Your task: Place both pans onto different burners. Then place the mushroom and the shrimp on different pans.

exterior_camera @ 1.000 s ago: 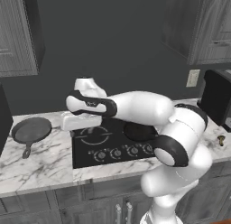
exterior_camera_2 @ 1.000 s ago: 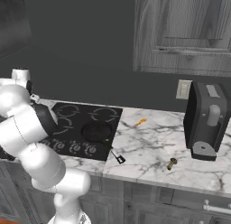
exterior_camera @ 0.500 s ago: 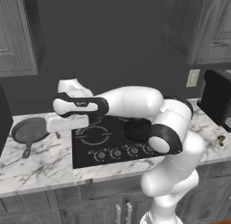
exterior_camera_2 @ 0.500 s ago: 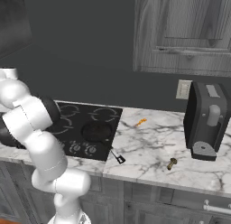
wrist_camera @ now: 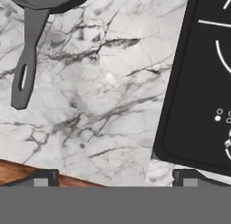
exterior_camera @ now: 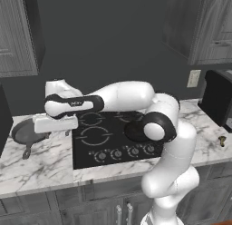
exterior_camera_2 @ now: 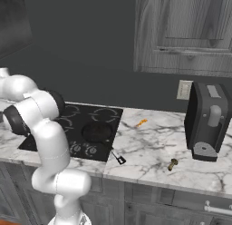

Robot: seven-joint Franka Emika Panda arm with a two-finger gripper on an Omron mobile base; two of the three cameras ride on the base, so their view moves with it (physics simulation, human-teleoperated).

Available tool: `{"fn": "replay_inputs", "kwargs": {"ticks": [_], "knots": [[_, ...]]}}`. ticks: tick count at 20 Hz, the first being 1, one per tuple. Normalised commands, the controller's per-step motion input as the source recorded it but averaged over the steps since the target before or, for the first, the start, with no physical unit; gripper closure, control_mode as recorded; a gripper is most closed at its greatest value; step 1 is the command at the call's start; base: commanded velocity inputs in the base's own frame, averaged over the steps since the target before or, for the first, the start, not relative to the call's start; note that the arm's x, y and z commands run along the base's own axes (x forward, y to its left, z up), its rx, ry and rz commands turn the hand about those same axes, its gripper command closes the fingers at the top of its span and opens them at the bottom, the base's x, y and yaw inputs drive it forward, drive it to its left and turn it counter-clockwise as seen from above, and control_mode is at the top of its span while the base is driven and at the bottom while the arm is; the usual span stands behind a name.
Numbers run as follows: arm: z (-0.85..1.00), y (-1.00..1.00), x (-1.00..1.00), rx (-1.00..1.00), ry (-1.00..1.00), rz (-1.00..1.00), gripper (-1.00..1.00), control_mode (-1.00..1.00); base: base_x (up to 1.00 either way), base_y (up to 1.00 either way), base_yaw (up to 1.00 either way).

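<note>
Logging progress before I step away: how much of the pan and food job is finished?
Done: the black pan sits on a cooktop burner. In hand: nothing; the gripper, jaws open, hangs over the marble beside the grey skillet, which is still on the counter. Left: skillet onto another burner, then the shrimp and mushroom, both still on the counter.

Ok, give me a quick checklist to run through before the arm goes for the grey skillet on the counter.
1. Gripper open and empty: ok.
2. Grey skillet on the marble counter, handle free: ok.
3. Fingers lined up over the handle: not ok, they sit over bare counter beside it.
4. Black pan already on a burner: ok.
5. Another burner free for the skillet: ok.
6. Shrimp and mushroom clear of the path: ok.
</note>
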Motion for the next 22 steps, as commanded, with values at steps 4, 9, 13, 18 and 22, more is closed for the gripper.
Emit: {"fn": "replay_inputs", "kwargs": {"ticks": [4, 9, 13, 18, 22], "knots": [[0.00, 0.43, 0.09, 0.00, 0.00, -0.07, -1.00, -1.00, 0.00, 0.00, 0.00], [-0.06, 0.35, 0.11, 0.00, -0.04, -0.07, -1.00, -1.00, 0.00, 0.00, 0.00], [-0.10, 0.29, 0.04, 0.00, -0.09, -0.06, -1.00, -1.00, 0.00, 0.00, 0.00], [-0.07, 0.21, 0.12, 0.00, -0.02, -0.06, -1.00, -1.00, 0.00, 0.00, 0.00], [-0.08, 0.13, 0.14, 0.00, 0.00, -0.06, -1.00, -1.00, 0.00, 0.00, 0.00]]}}
